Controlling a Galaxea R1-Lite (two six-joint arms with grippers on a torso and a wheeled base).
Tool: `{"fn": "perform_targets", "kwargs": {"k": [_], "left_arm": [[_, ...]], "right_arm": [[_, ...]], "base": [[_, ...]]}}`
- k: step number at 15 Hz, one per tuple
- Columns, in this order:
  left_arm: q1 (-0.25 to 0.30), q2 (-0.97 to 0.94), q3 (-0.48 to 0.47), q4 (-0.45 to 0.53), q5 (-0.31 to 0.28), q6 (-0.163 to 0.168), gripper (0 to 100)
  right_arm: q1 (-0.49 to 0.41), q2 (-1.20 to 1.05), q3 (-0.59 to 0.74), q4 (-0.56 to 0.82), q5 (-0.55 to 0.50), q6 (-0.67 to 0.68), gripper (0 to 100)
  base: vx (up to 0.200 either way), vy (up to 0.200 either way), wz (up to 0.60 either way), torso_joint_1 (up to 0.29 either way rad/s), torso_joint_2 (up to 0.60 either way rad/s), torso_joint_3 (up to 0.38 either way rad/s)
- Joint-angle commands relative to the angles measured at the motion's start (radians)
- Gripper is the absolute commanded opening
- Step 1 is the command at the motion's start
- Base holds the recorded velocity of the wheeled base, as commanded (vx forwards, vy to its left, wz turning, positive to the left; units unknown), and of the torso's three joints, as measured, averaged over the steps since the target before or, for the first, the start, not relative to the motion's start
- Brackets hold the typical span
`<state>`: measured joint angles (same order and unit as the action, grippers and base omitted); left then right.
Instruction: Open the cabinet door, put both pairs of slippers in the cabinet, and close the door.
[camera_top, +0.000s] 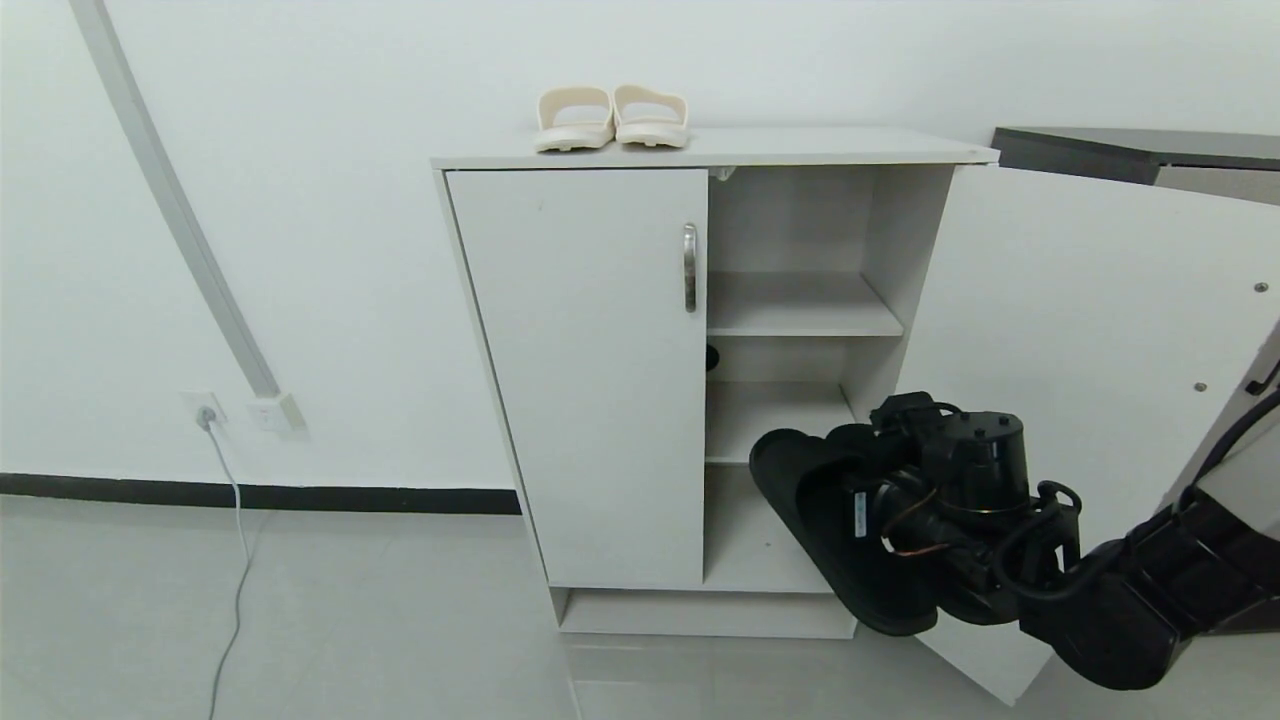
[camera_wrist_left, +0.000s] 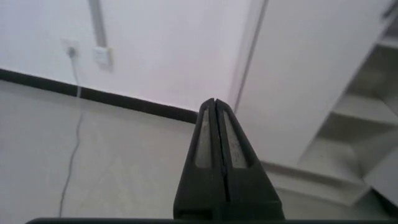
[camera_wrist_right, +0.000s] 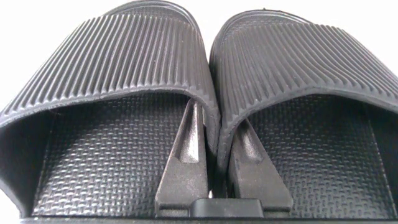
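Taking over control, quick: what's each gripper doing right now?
Left gripper: closed, empty.
Right gripper: closed on the pair of black slippers, pinching their inner sides together.

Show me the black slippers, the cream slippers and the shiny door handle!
black slippers (camera_top: 800, 490), head view, flat face of the leftmost slipper.
cream slippers (camera_top: 575, 97), head view, left slipper's strap.
door handle (camera_top: 690, 267), head view, middle of the metal bar.

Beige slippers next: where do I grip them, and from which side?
I'd pinch the two adjoining inner strap edges together, coming from the front: the beige slippers lie side by side, strap openings facing you, as the right gripper holds the black pair.
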<state>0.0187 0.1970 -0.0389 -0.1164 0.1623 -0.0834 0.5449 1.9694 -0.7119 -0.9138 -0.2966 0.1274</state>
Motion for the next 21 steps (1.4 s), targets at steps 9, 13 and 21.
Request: {"fn": "perform_targets", "kwargs": {"k": [9, 13, 21], "left_arm": [[-0.022, -0.197, 0.036, 0.121, -0.222, 0.125, 0], [-0.022, -0.197, 0.036, 0.123, -0.276, 0.129, 0], [-0.022, -0.197, 0.036, 0.123, -0.274, 0.123, 0]], "right_arm": [[0.07, 0.029, 0.012, -0.086, -0.038, -0.009, 0], [0.109, 0.032, 0.005, -0.091, -0.058, -0.008, 0], [0.21, 0.195, -0.251, -0.036, -0.452, 0.06, 0]], "base": [[0.0, 0.0, 0.0, 0.0, 0.0, 0.0], [0.0, 0.0, 0.0, 0.0, 0.0, 0.0], [0.0, 0.0, 0.0, 0.0, 0.0, 0.0]]}}
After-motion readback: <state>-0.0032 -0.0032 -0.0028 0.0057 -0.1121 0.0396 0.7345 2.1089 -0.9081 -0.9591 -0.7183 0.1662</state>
